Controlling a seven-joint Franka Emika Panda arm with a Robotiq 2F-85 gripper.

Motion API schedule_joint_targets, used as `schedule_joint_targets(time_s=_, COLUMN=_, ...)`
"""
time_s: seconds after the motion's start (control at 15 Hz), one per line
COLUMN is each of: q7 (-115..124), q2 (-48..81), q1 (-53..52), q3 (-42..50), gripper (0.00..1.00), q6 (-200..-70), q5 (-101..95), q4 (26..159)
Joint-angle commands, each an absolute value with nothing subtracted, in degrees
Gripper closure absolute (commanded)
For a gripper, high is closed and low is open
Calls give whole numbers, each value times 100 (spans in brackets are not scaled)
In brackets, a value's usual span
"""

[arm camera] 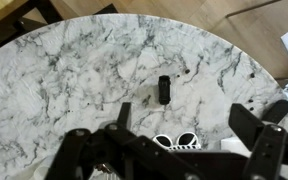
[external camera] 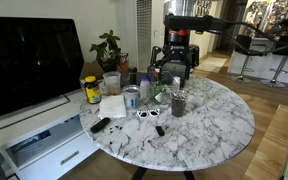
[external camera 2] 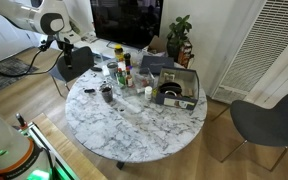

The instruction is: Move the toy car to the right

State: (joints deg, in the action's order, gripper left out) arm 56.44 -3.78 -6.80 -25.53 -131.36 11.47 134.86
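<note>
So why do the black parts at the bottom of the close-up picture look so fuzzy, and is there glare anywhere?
Wrist view: the gripper sits very near the lens, so it blurs, while the marble table looks fairly sharp. In an exterior view the far room is washed bright; in an exterior view a green glow tints the lower corner.

Arm (external camera 2: 49, 22) bent over, gripper (external camera: 173, 72) hung downward in the air, jaws spread wide apart.

Round marble table (external camera 2: 154, 135), wooden floor (external camera 2: 44, 105)
</note>
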Motion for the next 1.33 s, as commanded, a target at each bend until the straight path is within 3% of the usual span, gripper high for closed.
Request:
schedule_joint_targets(time_s=0.0, q7=5644, q2=-390, q1=-996, q3=-2211, gripper=0, q6=-13131, q5=1118, q4=13484)
schedule_joint_targets(time_s=0.4, q7=5561, q2=195, q1=-1132, q3=-2041, gripper=0, q6=-13359, q5=678, q4=13521)
schedule_joint_targets(time_s=1.0, q7=5945, q2=1667, q1=-1788, q3=-1382, gripper=0, q6=-15325, q5=-65, q4=13637)
schedule_joint_targets(time_s=1.27, q7=5731, q2=1770, q1=-1972, q3=-1146, gripper=0, q6=-15311, q5=-65, q4=13604)
